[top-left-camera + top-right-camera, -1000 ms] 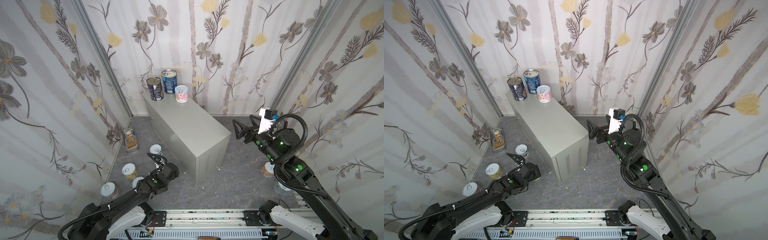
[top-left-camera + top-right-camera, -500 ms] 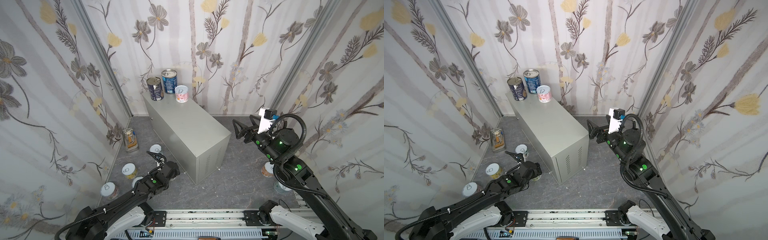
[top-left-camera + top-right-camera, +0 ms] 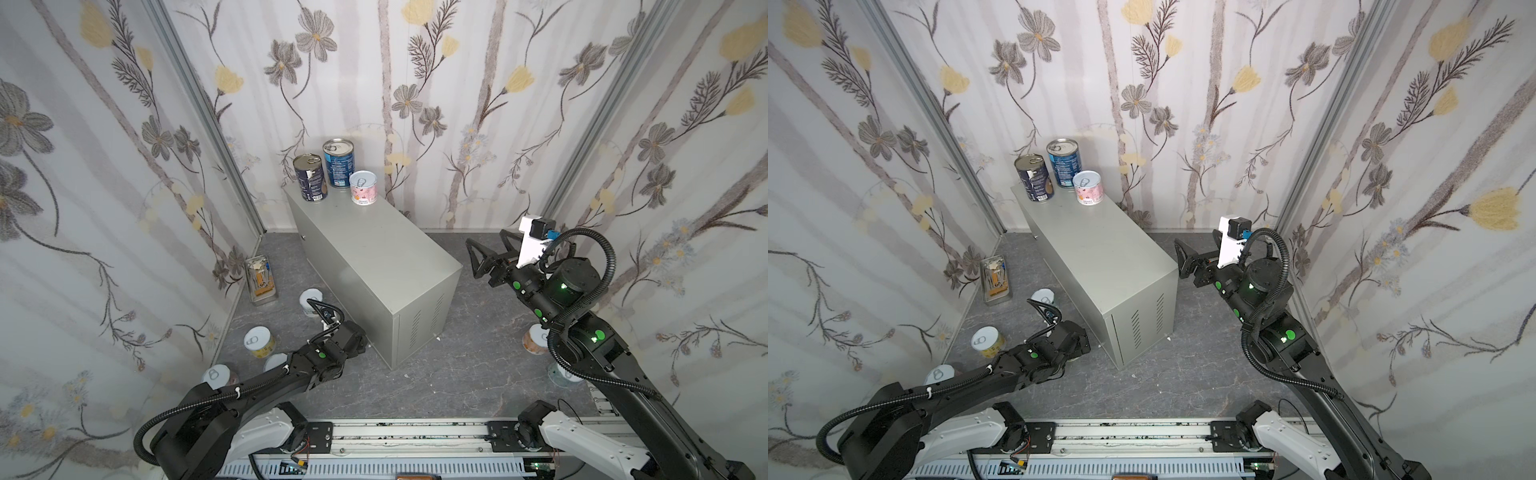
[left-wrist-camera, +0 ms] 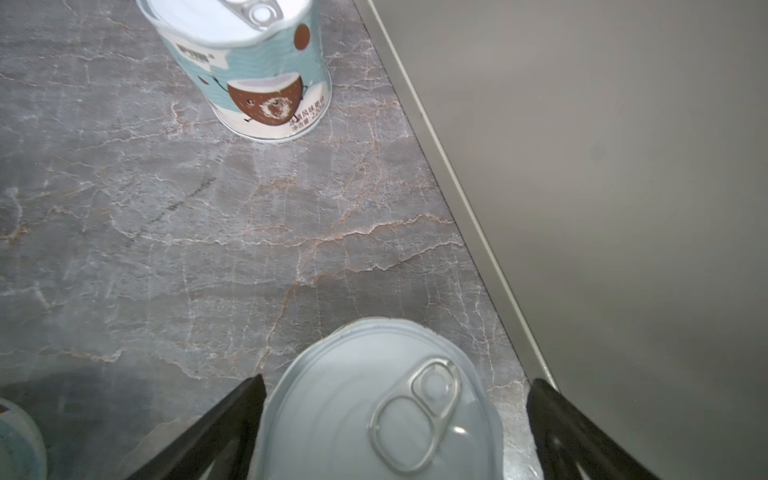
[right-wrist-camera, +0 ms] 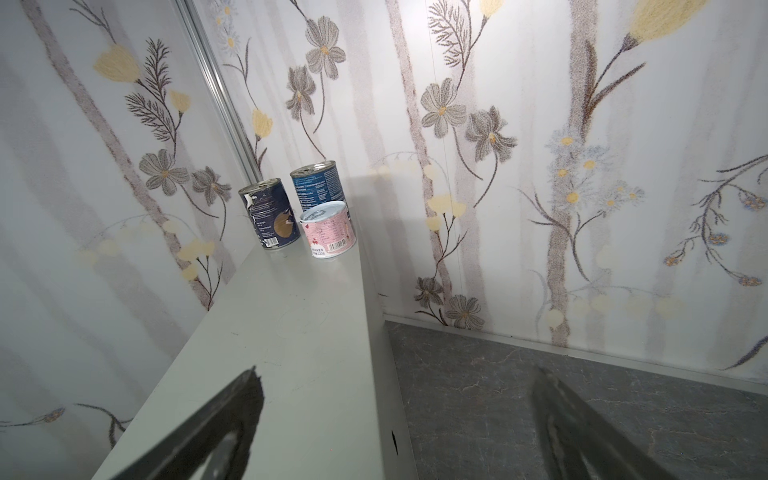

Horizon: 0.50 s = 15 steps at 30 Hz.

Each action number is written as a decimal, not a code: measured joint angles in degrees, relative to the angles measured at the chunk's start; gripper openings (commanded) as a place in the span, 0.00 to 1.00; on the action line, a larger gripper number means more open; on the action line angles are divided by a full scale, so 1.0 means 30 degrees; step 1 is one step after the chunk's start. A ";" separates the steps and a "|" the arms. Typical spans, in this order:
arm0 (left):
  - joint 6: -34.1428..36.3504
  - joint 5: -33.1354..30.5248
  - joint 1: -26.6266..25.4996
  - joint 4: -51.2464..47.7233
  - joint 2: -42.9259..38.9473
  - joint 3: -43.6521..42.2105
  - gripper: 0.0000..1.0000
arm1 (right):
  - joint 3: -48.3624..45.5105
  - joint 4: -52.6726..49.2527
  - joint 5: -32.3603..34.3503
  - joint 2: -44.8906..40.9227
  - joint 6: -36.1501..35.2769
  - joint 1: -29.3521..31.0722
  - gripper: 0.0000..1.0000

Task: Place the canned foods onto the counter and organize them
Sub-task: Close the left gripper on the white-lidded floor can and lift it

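Left jaws sit low over the floor [image 3: 457, 374] beside the bench [image 3: 374, 249], spread wide around a pale-lidded can [image 4: 374, 415] without clamping it; coconut can [image 4: 257, 83] and yellow can [image 3: 258, 337] stand loose nearby. Bench far end carries a navy can [image 3: 309, 176], a blue can [image 3: 338, 162] and a pink can [image 3: 363, 187]. Right jaws hang off the bench's right side, spread wide, empty, with a half-hidden can [image 3: 531, 341] on the floor below that arm.

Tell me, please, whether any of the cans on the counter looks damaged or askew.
The dark navy can at the far end of the counter has a torn label: a ragged white patch shows just under its top rim. It stands upright, as do the blue can and the pink can beside it. Nothing is spilled.
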 measured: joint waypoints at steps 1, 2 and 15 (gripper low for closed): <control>0.0000 0.0058 0.0000 0.0146 0.0262 0.0000 1.00 | -0.0015 0.0000 -0.0058 -0.0029 0.0000 0.0000 1.00; 0.0000 0.0080 0.0000 0.0248 0.0495 0.0000 1.00 | -0.0036 0.0000 -0.0109 -0.0058 -0.0007 0.0000 1.00; -0.0525 -0.0036 0.0000 0.1450 0.1668 -0.1217 0.99 | -0.0168 0.0007 -0.0124 -0.0087 -0.0007 -0.0022 1.00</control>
